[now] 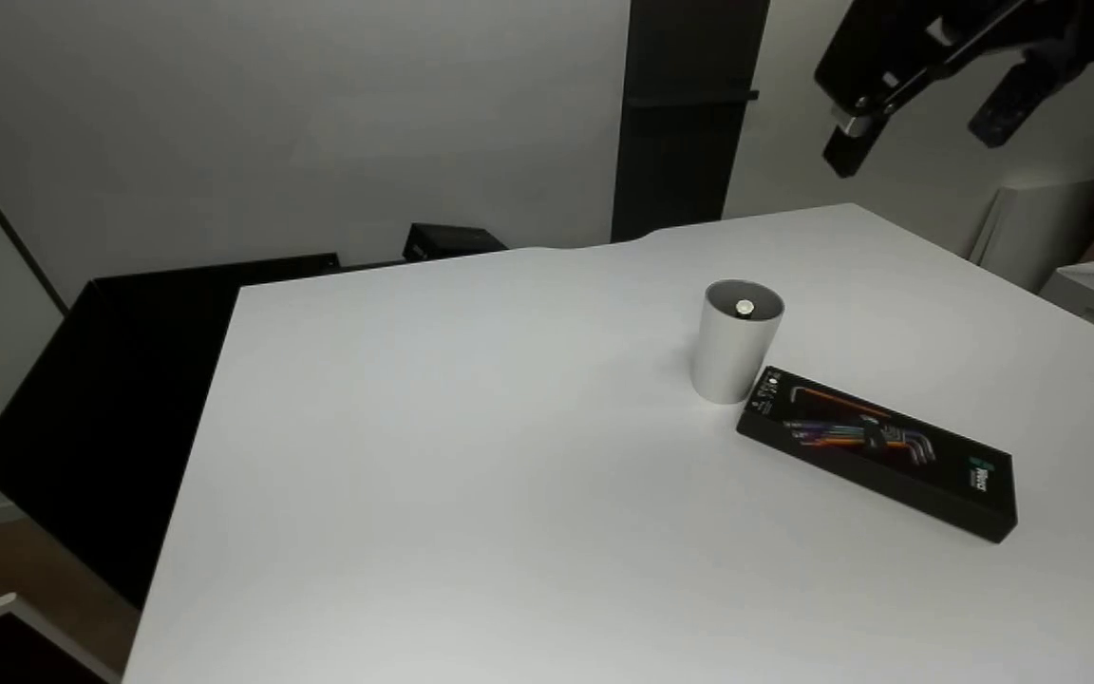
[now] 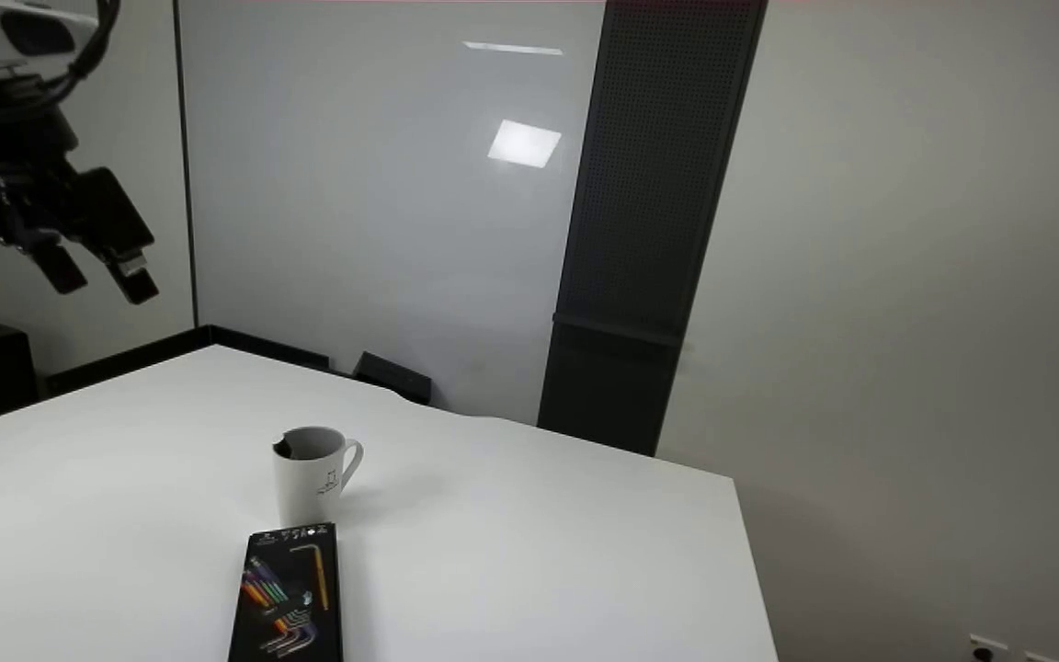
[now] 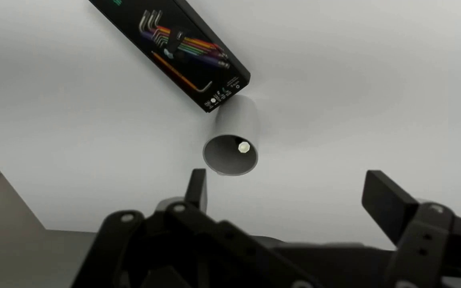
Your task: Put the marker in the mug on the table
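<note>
Surface here is a large plain white rectangular tabletop point(image 1: 471, 475) with a shallow curvy bit along its far edge, and past it in an exterior view there's a smooth shiny grey wall point(image 2: 355, 202) next to a tall dark perforated panel point(image 2: 649, 221) — a bright square point(image 2: 525, 144) glares off the wall. A flat black rectangular box point(image 1: 879, 456) with colourful hex keys printed on top lies on the tabletop, and a small light grey-white cylindrical mug point(image 1: 726, 361) stands upright just beside its far end; can't tell whether they touch. The slim dark pen-like marker point(image 3: 244, 147) is inside that mug, pale end up, and in the wrist view the end looks faceted, sitting by the right side of the rim — most of its body is hidden. The black two-fingered gripper point(image 3: 288, 192) is released, fingers spread wide, hanging high and well apart from the mug.
</note>
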`<state>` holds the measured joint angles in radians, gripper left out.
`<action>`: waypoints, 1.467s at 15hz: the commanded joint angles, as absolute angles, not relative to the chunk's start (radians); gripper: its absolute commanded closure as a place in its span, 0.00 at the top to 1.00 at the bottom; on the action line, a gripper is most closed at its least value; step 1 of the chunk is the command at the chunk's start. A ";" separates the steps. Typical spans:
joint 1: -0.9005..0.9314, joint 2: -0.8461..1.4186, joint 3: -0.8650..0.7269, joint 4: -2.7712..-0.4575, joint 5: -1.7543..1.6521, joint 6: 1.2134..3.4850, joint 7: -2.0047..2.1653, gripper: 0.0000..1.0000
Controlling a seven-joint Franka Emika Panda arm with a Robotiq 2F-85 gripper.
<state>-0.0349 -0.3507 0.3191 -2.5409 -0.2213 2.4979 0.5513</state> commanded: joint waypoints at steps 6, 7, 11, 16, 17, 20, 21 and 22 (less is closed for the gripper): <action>-0.280 -0.206 0.510 -2.536 -0.789 2.679 1.130 1.00; -0.295 -0.185 0.525 -2.526 -0.837 2.668 1.181 1.00; -0.333 -0.104 0.563 -2.490 -0.998 2.636 1.342 1.00; -0.329 0.015 0.563 -2.429 -1.107 2.582 1.449 1.00; -0.324 0.048 0.558 -2.417 -1.075 2.575 1.410 1.00; -0.322 0.018 0.552 -2.449 -1.065 2.594 1.391 1.00; -0.322 0.031 0.552 -2.443 -1.065 2.594 1.391 1.00; -0.322 0.038 0.552 -2.438 -1.065 2.593 1.391 1.00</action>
